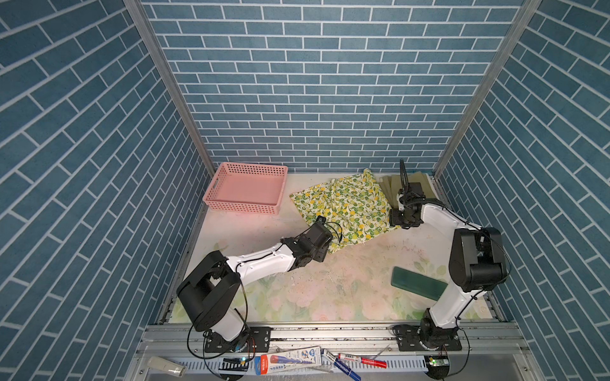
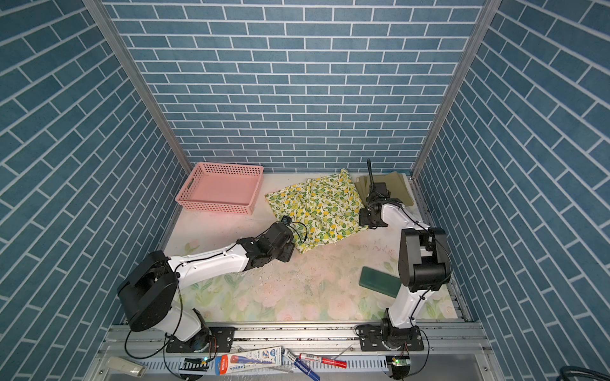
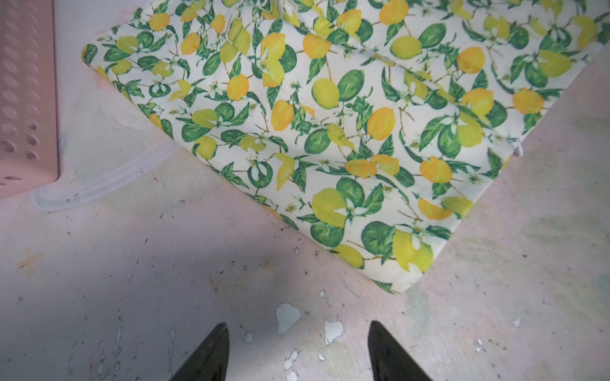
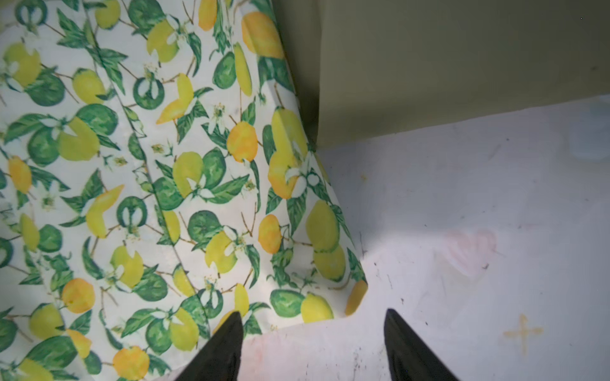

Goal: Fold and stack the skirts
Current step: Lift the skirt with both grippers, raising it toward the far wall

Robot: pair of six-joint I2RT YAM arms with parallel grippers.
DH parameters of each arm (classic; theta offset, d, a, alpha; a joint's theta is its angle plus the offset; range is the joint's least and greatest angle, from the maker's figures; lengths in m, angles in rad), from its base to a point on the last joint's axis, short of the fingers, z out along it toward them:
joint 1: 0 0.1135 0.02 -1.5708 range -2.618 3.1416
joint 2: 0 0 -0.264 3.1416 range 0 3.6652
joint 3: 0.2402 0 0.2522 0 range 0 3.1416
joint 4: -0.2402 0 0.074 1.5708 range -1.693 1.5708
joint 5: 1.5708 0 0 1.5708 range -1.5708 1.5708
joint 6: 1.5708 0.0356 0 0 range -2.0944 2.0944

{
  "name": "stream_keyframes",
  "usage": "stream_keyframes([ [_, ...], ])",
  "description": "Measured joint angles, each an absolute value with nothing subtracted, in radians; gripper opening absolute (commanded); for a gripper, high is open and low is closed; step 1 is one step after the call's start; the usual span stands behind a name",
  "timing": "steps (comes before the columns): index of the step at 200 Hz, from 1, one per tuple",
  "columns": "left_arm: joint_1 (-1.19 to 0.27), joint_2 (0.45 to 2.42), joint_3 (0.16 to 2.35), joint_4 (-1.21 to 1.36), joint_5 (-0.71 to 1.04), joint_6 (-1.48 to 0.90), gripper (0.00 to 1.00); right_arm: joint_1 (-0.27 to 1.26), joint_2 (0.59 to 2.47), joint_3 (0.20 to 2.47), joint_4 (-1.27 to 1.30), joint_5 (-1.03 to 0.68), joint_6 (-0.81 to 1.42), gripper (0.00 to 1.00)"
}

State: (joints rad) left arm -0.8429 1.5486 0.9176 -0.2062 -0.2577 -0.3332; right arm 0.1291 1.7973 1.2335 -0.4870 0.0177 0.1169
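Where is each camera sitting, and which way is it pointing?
Top views: high over the front edge, looking down and back at the table, basket, lemon skirt, olive skirt and block; left arm and right arm show.
Left wrist: on the left arm, looking down past the open left gripper at the lemon skirt's corner and the basket.
Right wrist: on the right arm, looking down past the open right gripper at the lemon and olive skirts.
Shared: all show the lemon skirt.
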Motion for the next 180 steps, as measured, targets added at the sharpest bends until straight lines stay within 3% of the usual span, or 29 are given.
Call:
stream_keyframes([
  [15,-0.843,1.536,0.917,-0.206,-0.253,-0.334,0.68,0.133,1.846,1.257,-0.485,0.036,0.095,0.48],
  [33,-0.843,1.528,0.917,-0.204,-0.247,-0.334,0.68,0.134,1.906,1.299,-0.486,0.058,0.053,0.20],
  [53,-0.843,1.518,0.908,-0.200,-0.241,-0.334,0.69,0.137,1.934,1.329,-0.486,0.086,0.028,0.00],
  [110,-0.843,1.503,0.856,-0.172,-0.221,-0.336,0.75,0.167,1.813,1.359,-0.545,0.079,0.030,0.00],
  [180,-0.843,1.503,0.794,-0.108,-0.198,-0.338,0.76,0.226,1.639,1.677,-0.653,-0.077,0.211,0.00],
])
